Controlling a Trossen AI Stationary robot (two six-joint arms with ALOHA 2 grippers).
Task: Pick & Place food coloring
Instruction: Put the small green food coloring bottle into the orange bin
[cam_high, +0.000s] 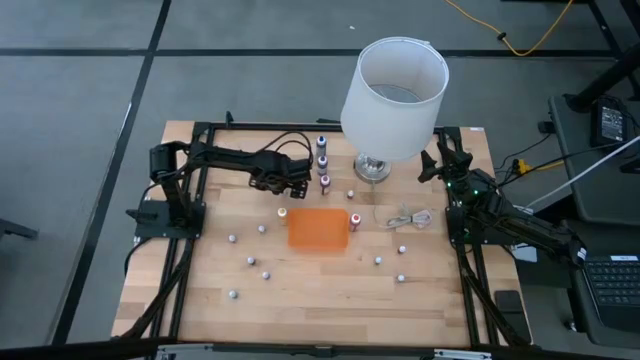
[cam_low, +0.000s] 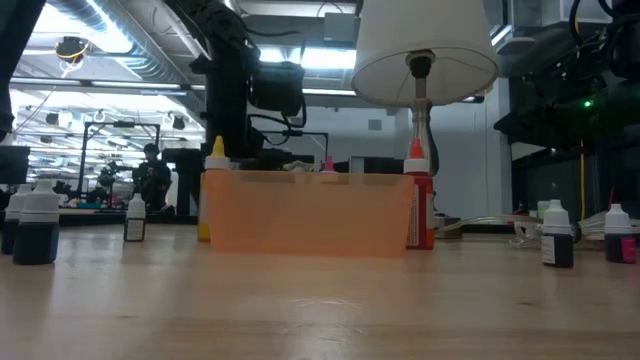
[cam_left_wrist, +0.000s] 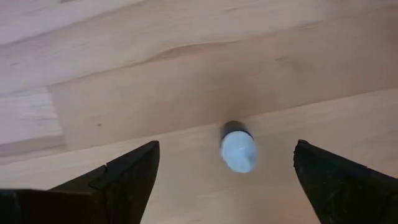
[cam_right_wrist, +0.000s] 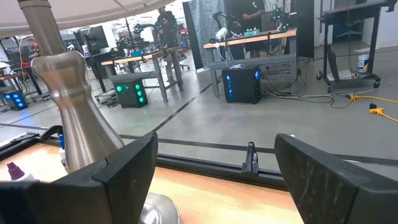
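Tiny food coloring bottles stand scattered on the wooden table around the orange tray (cam_high: 320, 229). A few stand in a row (cam_high: 323, 160) beside the lamp, and one stands at each end of the tray (cam_high: 282, 212) (cam_high: 355, 220). My left gripper (cam_high: 288, 183) hangs open over the table beyond the tray, pointing down. In its wrist view, a dark bottle with a pale cap (cam_left_wrist: 238, 149) stands on the table below, between the spread fingers of my left gripper (cam_left_wrist: 226, 148), untouched. My right gripper (cam_high: 437, 160) waits open at the far right by the lamp, holding nothing (cam_right_wrist: 216, 140).
A white-shaded lamp (cam_high: 390, 95) stands at the table's far side, its metal stem (cam_right_wrist: 65, 118) close to my right gripper. A coiled white cable (cam_high: 410, 218) lies right of the tray. Small bottles dot the near half of the table (cam_high: 250, 261) (cam_high: 400, 278).
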